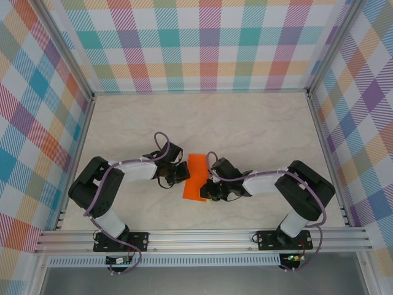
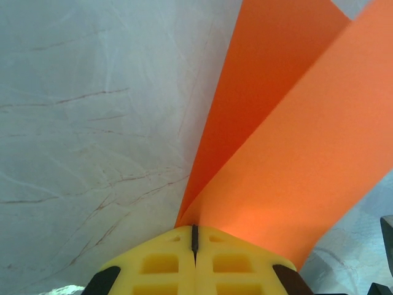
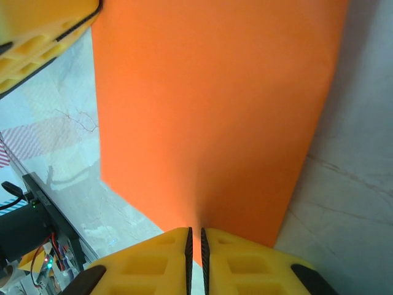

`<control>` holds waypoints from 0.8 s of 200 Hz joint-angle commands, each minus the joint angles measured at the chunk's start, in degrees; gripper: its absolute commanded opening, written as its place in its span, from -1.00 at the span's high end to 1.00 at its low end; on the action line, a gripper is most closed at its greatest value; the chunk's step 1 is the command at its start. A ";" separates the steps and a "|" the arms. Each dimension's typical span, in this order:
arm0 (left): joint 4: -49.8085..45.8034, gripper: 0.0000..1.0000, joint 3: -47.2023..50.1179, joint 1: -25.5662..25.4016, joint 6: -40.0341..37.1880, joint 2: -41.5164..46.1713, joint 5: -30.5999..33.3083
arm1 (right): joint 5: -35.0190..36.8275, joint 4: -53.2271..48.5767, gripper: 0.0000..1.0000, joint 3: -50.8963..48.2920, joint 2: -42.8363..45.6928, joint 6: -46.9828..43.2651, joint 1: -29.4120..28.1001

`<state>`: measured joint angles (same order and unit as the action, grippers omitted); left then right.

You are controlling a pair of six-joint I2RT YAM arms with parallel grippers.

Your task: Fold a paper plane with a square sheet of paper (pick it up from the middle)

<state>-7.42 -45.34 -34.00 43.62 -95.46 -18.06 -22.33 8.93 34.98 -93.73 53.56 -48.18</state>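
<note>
1. A pale, marble-patterned worktop [image 1: 258, 123] lay flat, and thin dark veins showed on it close up.
2. A back wall [image 1: 202, 43], a left wall [image 1: 31, 123] and a right wall [image 1: 368, 117] carried a pastel checked pattern.
3. A silver metal post [image 1: 62, 46] rose at the far left corner, and a metal rail [image 1: 202, 236] ran along the near edge.
4. The light was soft and even.

Marble table [image 1: 245, 123], plaid walls [image 1: 209, 43]
</note>
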 commanded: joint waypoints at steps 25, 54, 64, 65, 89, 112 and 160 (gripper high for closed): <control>-6.28 1.00 2.62 -0.45 -1.34 -2.53 3.75 | 1.10 -3.08 0.68 0.73 2.07 -0.46 -0.43; -6.20 1.00 2.58 -0.45 -1.32 -2.53 3.62 | 0.50 -2.93 0.67 1.41 4.94 -0.90 -0.45; -6.29 1.00 2.46 -0.45 -1.27 -2.49 3.66 | 0.29 -2.47 0.67 0.93 4.97 -0.78 -0.51; -6.29 1.00 2.46 -0.45 -1.31 -2.51 3.65 | 0.32 -2.45 0.67 0.90 4.92 -0.80 -0.51; -6.14 1.00 2.40 -0.45 -1.19 -2.66 3.70 | -0.78 -0.34 0.66 -0.87 2.83 -0.32 -0.64; -6.13 1.00 2.28 -0.45 -1.10 -2.62 3.57 | -0.65 -1.81 0.66 -1.25 0.24 -0.56 -1.80; -6.98 1.00 2.11 -0.45 -1.83 -2.45 4.07 | 2.22 -6.03 0.67 0.29 3.50 -1.70 -2.00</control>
<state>-7.49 -45.36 -34.00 43.24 -95.42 -18.00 -22.13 8.43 34.20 -92.64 53.52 -49.63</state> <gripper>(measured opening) 0.040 0.165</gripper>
